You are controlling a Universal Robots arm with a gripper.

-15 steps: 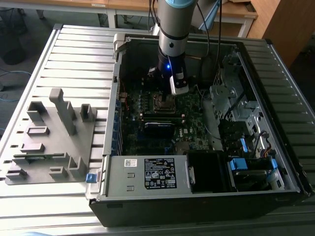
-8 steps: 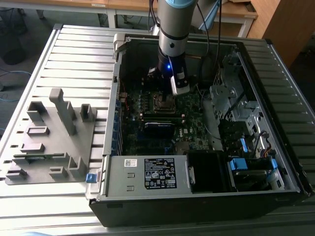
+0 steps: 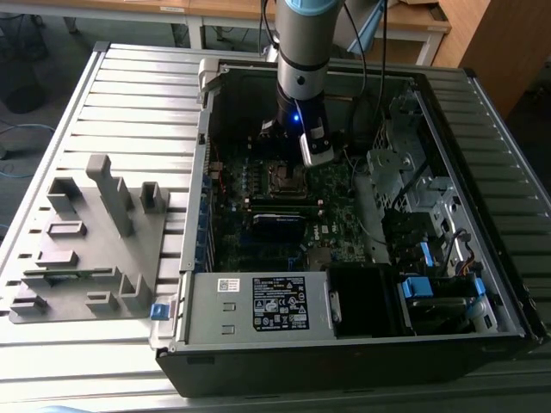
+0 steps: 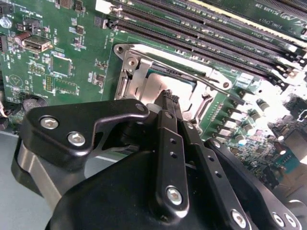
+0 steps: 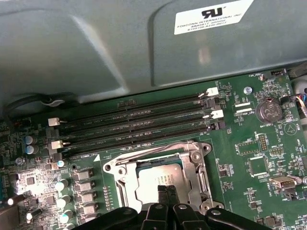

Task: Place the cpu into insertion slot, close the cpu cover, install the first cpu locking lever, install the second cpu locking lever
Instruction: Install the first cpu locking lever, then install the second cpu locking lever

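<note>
Cpu (image 5: 160, 178) seated in insertion slot (image 5: 125, 189), cpu cover (image 5: 194, 167) down over it; gripper (image 4: 169, 99), fingers together, over cover's middle; levers' state unclear.

Wooden desks (image 3: 405, 21) behind, slatted grey metal table (image 3: 138, 95) below.

The arm (image 3: 301, 52) comes down steeply from the far side of the scene, its grey wrist section nearly upright with a small blue light lit low on it. The gripper (image 3: 303, 162) hangs at its lower end, pointing down. In the second wrist view the two black fingers (image 4: 169, 143) lie pressed together, tips meeting, and the first wrist view shows the gripper (image 5: 168, 191) closed likewise.
</note>
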